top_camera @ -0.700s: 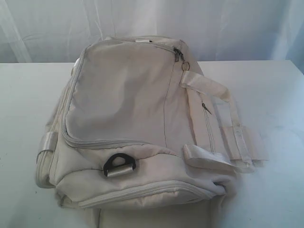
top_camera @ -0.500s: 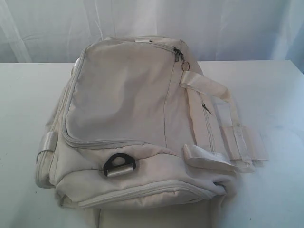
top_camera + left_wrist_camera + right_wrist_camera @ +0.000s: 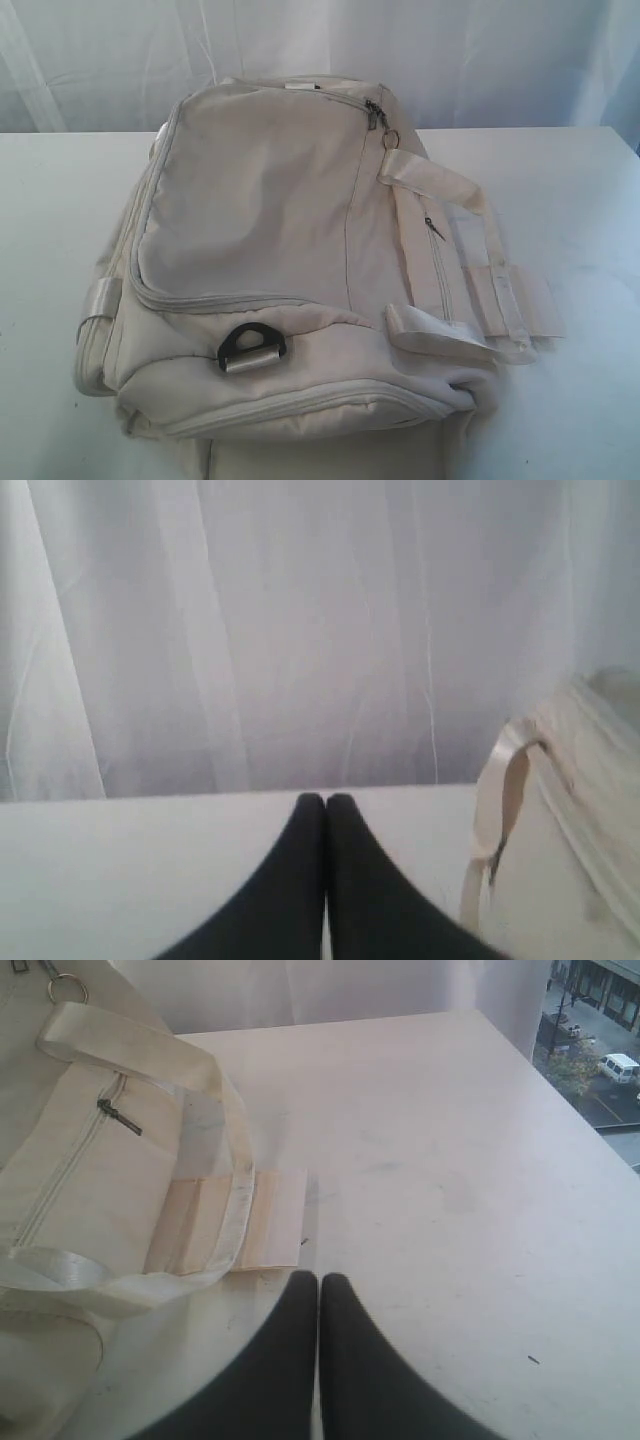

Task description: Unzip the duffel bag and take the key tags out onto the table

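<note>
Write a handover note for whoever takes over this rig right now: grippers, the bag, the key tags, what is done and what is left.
Left gripper: shut, empty, over the table beside one end of the duffel bag.
Right gripper: shut, empty, over the table near the bag's webbing handle.
Duffel bag: lies on the table; main zipper looks closed, with its pulls at the far corner.
Key tags: not visible in any view.
Done: nothing yet.
Left: unzip the bag, find the key tags, set them on the table.
</note>
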